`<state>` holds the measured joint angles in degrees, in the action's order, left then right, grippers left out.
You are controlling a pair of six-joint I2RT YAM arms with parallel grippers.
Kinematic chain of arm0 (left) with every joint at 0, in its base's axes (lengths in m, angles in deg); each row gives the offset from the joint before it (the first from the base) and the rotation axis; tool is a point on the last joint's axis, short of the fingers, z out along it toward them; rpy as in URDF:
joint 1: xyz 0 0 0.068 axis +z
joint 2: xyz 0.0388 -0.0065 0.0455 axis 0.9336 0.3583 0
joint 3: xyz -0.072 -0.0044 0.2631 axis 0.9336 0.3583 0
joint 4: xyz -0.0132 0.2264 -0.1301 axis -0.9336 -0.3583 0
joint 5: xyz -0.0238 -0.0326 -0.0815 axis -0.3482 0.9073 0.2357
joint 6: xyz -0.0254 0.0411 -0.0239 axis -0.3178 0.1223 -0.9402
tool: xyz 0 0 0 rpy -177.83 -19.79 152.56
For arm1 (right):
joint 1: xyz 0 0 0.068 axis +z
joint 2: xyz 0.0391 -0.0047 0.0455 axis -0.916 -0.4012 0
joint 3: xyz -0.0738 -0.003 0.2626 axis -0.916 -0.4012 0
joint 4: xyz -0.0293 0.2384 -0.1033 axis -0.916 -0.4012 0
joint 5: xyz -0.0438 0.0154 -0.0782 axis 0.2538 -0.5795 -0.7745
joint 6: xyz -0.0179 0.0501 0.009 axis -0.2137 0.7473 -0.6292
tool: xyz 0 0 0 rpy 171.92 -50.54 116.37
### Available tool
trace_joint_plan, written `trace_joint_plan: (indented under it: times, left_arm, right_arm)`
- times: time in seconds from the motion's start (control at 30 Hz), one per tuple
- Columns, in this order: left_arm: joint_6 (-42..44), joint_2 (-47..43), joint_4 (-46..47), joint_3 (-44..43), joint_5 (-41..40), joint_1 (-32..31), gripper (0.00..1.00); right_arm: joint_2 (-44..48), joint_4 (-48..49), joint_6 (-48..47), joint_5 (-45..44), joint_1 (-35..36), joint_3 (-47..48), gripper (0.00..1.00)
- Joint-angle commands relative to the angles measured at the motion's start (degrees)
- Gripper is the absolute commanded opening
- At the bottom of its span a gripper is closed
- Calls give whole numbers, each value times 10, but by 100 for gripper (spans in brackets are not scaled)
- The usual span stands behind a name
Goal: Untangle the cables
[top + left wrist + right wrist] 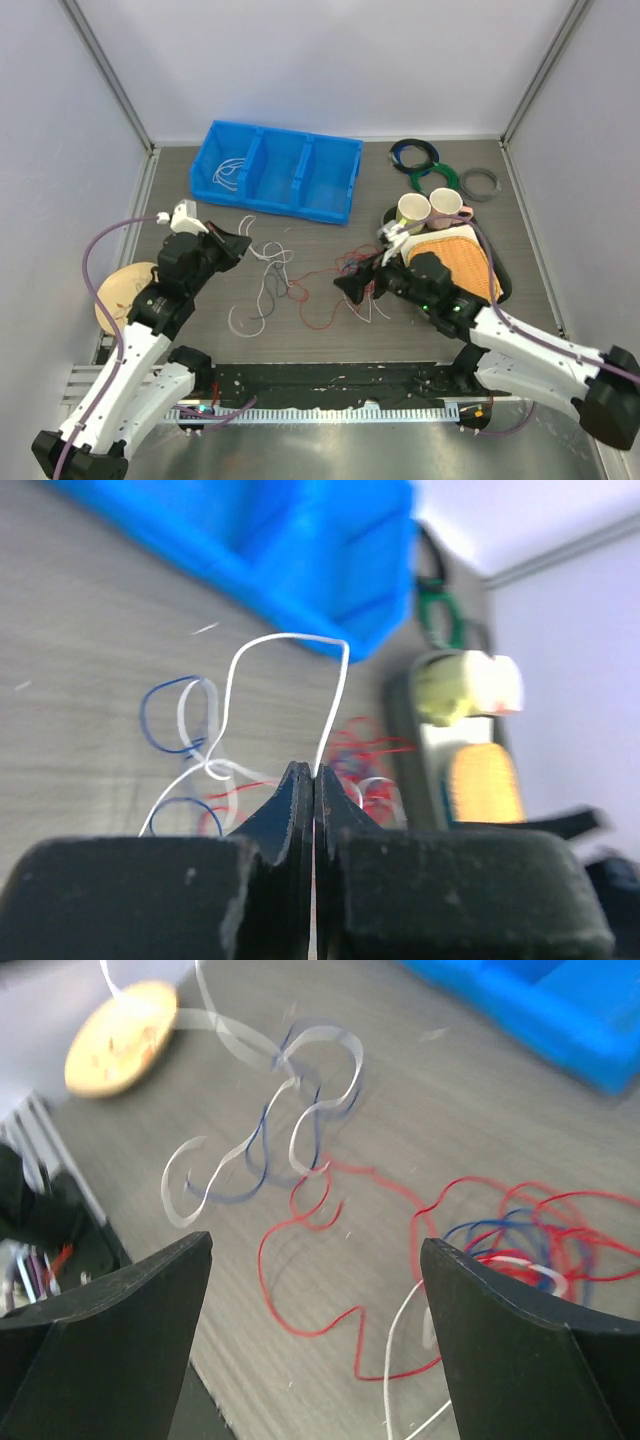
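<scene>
- Left wrist view: black fingers of the left gripper nearest, pressed together and nipping a white cable. Arches up from the tips, then drops into loops of white and dark blue cable on the table.
- Right wrist view: right gripper with jaws wide apart and nothing between them, poised over a red cable. Denser red and blue knot off to the right.
- Top view: cables strewn on the table between left gripper and right gripper, pale loops leftward, red snarl rightward. One more white strand inside the blue bin's left compartment.
- Handling, as a judgement: very light, limp, thin and probably slick, so likely to slip from a pinch and to drag neighbouring strands along. Best taken on a free run or end well away from the knot, drawn out slowly.
</scene>
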<state>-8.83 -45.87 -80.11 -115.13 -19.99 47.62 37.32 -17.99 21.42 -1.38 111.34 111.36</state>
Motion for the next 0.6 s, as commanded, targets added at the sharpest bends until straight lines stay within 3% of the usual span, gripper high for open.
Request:
trace_joint_plan:
  times: [0.0, 0.2, 0.3, 0.57]
  left_arm:
    - [4, -9, 94, -52, 147, -1, 0]
    - [-30, -30, 125, -37, 169, -2, 0]
    - [-35, -45, 121, -35, 167, -2, 0]
    - [-32, -99, 67, -37, 131, -1, 0]
  right_arm:
    - [-122, 48, -48, -8, 95, 69, 90]
    - [-306, 165, -17, -34, 139, 131, 88]
    - [-379, 174, -32, -101, 159, 167, 86]
    - [-422, 191, -86, -126, 167, 163, 86]
